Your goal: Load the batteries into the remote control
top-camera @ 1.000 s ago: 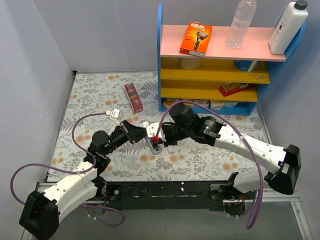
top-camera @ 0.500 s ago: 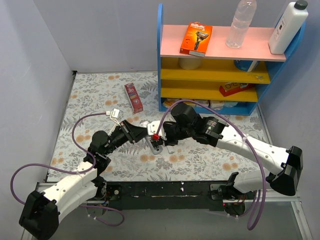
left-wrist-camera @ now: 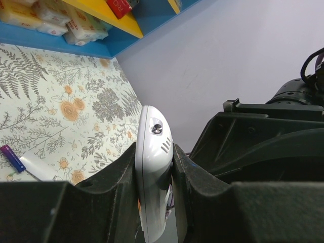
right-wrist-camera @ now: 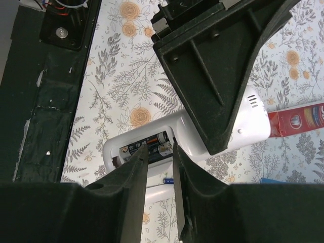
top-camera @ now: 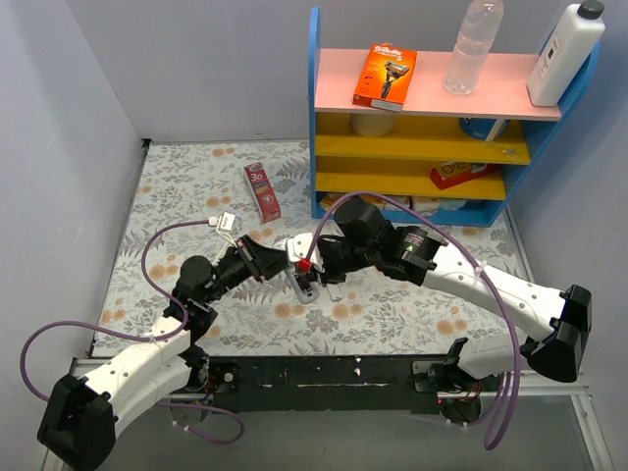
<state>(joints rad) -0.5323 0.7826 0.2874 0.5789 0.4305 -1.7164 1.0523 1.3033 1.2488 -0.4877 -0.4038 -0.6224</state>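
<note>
Floral table (top-camera: 186, 172) with red box (top-camera: 262, 191), battery (left-wrist-camera: 11, 158)

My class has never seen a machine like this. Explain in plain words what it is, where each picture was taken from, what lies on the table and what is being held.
Two robot arms are bolted at the near edge of a table. Each ends in a two-finger gripper. The wide picture comes from a camera above and behind the arms. The other two come from a camera on each wrist. The left gripper clamps a white remote by its sides. The right gripper hovers over the remote's open bay, where batteries lie. Its fingers are slightly apart, and I cannot tell whether they pinch one. Another battery lies on the table, as does a red box. A shelf stands at the back.
</note>
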